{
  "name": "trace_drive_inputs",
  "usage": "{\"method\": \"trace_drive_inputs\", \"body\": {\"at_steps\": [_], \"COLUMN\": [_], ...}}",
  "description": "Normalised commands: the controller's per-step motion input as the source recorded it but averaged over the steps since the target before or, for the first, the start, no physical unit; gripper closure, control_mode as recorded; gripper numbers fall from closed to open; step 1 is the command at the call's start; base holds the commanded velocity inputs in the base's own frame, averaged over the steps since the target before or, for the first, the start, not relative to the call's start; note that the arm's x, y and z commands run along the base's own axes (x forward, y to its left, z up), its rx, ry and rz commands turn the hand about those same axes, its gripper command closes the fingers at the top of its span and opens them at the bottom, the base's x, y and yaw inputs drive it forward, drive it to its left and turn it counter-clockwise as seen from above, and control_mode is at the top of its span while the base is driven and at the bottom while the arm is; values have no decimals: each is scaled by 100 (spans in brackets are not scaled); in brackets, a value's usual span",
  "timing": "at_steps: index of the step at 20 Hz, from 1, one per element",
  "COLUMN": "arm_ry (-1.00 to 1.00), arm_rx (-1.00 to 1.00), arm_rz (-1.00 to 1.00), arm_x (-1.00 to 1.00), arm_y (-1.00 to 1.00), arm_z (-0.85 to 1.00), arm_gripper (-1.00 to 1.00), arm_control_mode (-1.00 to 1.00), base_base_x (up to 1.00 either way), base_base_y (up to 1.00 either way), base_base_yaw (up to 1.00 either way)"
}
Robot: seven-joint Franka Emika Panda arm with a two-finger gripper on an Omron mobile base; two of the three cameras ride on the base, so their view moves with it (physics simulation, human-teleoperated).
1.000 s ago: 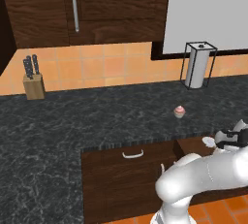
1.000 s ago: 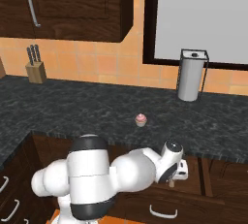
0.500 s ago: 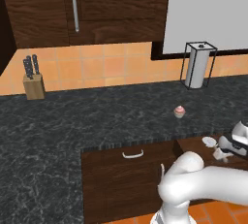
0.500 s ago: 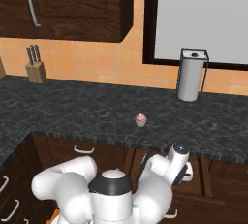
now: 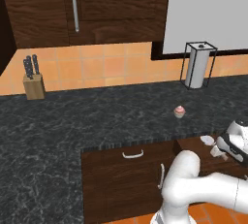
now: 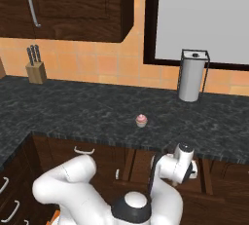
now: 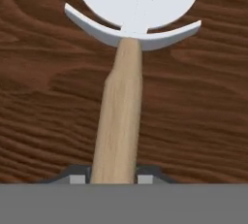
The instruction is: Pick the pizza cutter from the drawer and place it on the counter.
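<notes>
In the left base view my white arm rises from the bottom centre and bends right, with my hand at the right edge, lowered into the open drawer (image 5: 193,146) below the counter (image 5: 72,121); the pizza cutter (image 5: 208,140) shows as a pale disc on the drawer's brown floor just left of my hand; a closed drawer front with a curved silver handle (image 5: 132,154) sits at lower centre; the pink-topped cupcake (image 5: 179,112) stands on the black stone right of centre, the paper towel holder (image 5: 197,66) at upper right against the orange tiled wall (image 5: 106,68), the knife block (image 5: 33,81) at far left

In the right base view my arm curls up from the lower left, and my wrist sits at lower right of centre, tipped down over the drawer (image 6: 136,163) under the counter (image 6: 73,107) edge; my hand hides the cutter here; the cupcake (image 6: 141,120) is at centre, well apart from the towel holder (image 6: 191,75) at upper right and the knife block (image 6: 36,68) at upper left

In the hand view I look straight along the pizza cutter (image 7: 127,72); its tan handle runs from the bottom centre up to the white disc at the top, lying flat on the drawer's wood-grain floor (image 7: 43,97); my gripper (image 7: 113,178) sits at the handle's near end, a finger tip (image 7: 76,176) on each side of it, spread about the handle; whether they press it I cannot tell
</notes>
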Motion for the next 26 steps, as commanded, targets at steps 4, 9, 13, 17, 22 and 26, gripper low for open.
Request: {"method": "trace_drive_inputs", "body": {"at_steps": [4, 9, 13, 17, 22, 26], "arm_ry": [4, -8, 3, 21, 9, 0], "arm_rx": [4, 9, 7, 0, -7, -1], "arm_rz": [9, 17, 17, 23, 47, 57], "arm_x": [-49, -91, -32, -16, -5, -31], "arm_y": [-55, -20, 0, 3, 20, 0], "arm_z": [-34, 53, 95, 80, 7, 25], "arm_gripper": [100, 100, 100, 100, 100, 100], "arm_control_mode": [-100, -100, -100, -100, -100, -100], "base_base_x": [0, 0, 0, 0, 0, 0], "base_base_y": [0, 0, 0, 0, 0, 0], "base_base_yaw": [0, 0, 0, 0, 0, 0]}}
